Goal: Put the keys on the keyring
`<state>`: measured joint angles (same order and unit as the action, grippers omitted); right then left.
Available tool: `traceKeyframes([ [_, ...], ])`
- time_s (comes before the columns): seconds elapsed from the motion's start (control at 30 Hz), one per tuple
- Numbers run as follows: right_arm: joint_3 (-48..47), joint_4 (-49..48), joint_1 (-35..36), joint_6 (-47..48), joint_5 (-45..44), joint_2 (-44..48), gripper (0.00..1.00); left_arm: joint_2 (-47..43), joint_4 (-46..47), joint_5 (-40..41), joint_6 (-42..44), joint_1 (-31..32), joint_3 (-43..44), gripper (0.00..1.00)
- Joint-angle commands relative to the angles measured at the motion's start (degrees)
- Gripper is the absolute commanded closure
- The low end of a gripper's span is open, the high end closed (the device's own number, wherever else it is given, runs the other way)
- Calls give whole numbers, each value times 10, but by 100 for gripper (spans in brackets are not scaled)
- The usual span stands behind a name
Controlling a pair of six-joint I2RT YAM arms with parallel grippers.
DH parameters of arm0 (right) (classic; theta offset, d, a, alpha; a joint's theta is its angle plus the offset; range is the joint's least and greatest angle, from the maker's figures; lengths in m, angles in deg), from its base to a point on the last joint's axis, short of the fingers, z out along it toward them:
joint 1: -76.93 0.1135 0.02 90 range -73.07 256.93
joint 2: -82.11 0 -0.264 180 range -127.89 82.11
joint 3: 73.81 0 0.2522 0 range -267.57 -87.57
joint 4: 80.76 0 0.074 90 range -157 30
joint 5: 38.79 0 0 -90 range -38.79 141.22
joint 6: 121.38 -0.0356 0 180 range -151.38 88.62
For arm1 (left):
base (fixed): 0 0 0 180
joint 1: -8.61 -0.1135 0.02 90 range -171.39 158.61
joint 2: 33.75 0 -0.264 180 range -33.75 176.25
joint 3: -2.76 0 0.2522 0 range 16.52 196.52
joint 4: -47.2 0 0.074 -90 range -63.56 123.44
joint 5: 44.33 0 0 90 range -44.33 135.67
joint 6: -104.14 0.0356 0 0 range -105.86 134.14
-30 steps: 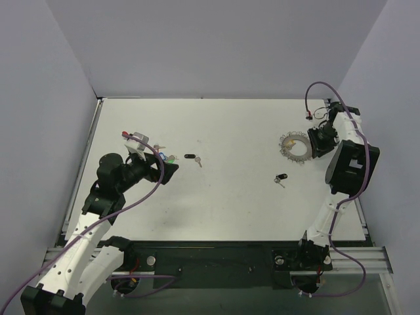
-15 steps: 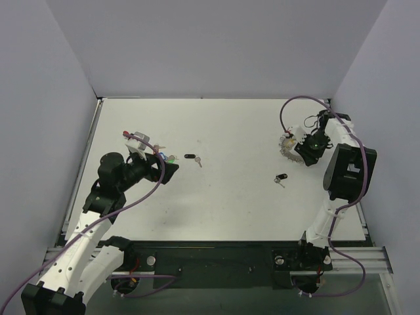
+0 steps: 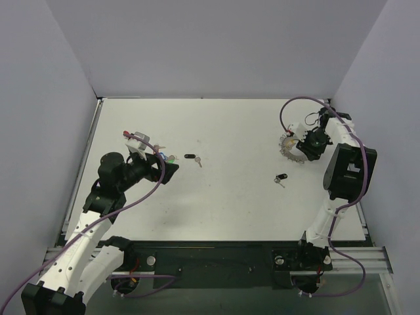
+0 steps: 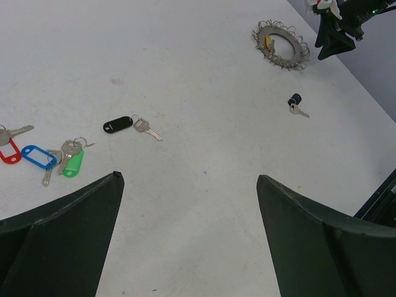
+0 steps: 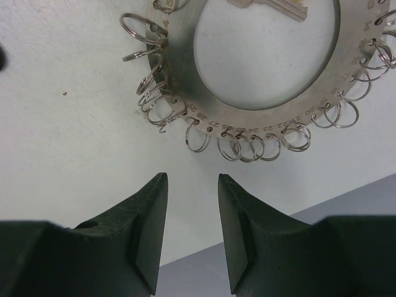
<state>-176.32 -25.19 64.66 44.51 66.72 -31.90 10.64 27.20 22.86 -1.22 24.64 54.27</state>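
My right claw hangs slightly parted and empty, just beside the keyring. My left claw is spread wide near loose keys.

The right hand has swung in toward the keyring, its jaws seemingly parted a little wider.

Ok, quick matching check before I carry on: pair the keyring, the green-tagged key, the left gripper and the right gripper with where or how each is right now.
Things:
1. keyring
2. green-tagged key
3. left gripper
4. right gripper

Places or states:
A. jaws wide apart, empty
B. lying on the right side of the table
C. jaws narrowly apart, empty, close to the keyring's edge
D. on the left, beside the blue-tagged key

Pairs: 1-B, 2-D, 3-A, 4-C
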Motion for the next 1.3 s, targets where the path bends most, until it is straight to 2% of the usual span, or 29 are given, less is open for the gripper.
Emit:
traceKeyframes([
  [0.0, -1, 6, 5, -16, -13, 2, 66, -2, 12, -5, 9, -4, 27, 0],
  [0.27, 9, 3, 1, -36, -12, 8, 66, 0, 12, -5, 8, -4, 26, 0],
  [0.37, -4, 2, -9, -74, 6, 3, 67, 0, 12, -5, 8, -6, 26, 0],
  [0.6, -78, -4, -23, -307, 0, -37, 70, 2, 12, -6, 8, -7, 25, 0],
  [0.73, -112, -2, -26, -374, -13, -61, 74, 0, 12, -5, 8, -6, 27, 0],
  [1.0, -160, 27, -28, -440, -28, -112, 80, 0, 13, -6, 7, -7, 26, 0],
  [1.27, -172, 35, -32, -447, -43, -131, 81, 2, 12, -7, 8, -7, 26, 0],
])
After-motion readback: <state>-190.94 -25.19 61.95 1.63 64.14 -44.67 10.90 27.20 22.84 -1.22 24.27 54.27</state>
